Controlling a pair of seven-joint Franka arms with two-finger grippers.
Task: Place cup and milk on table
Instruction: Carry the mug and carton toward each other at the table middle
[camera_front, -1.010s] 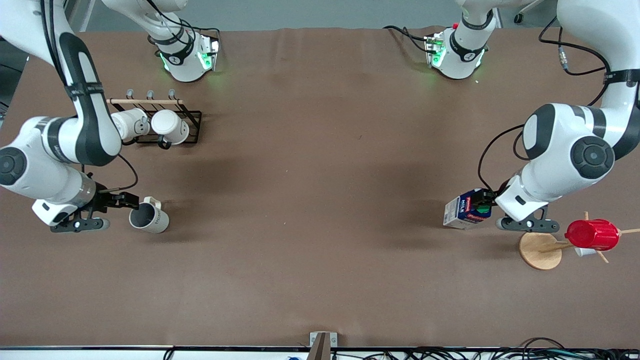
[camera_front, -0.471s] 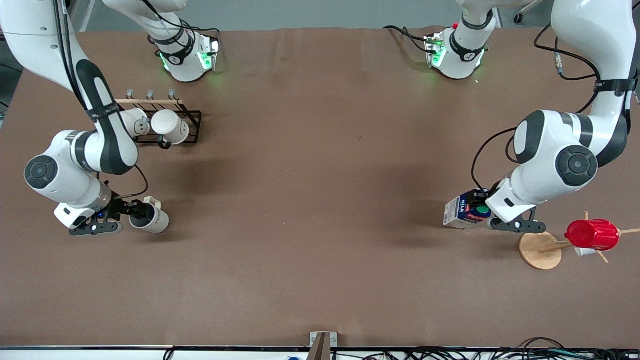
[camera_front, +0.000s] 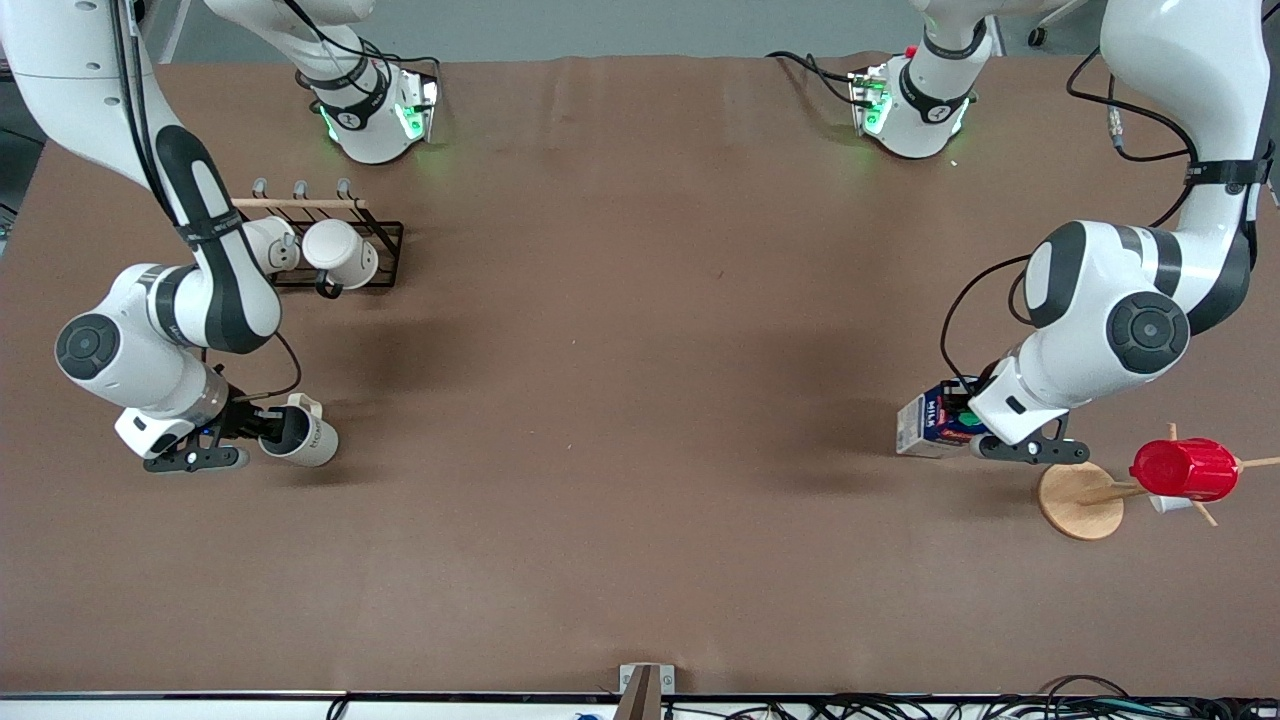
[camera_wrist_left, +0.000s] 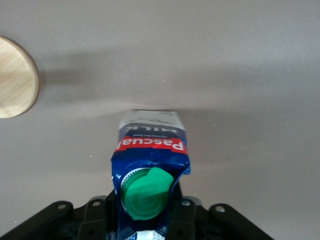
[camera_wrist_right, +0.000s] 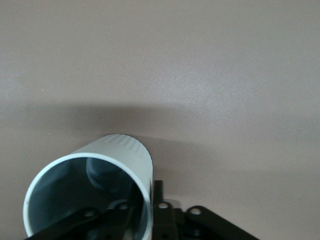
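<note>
Table (camera_front: 640, 520) sheet looks matte brown, cup (camera_front: 300, 435) glossy ceramic, milk (camera_front: 930, 425) carton printed paper with a smooth green plastic cap (camera_wrist_left: 145, 194).

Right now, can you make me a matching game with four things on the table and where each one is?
Things:
1. cup
2. milk
3. red cup
4. two white mugs

Places:
A. on the wooden stand
B. in the left pincer
C. on the black wire rack
D. in the right pincer

Pairs: 1-D, 2-B, 3-A, 4-C
</note>
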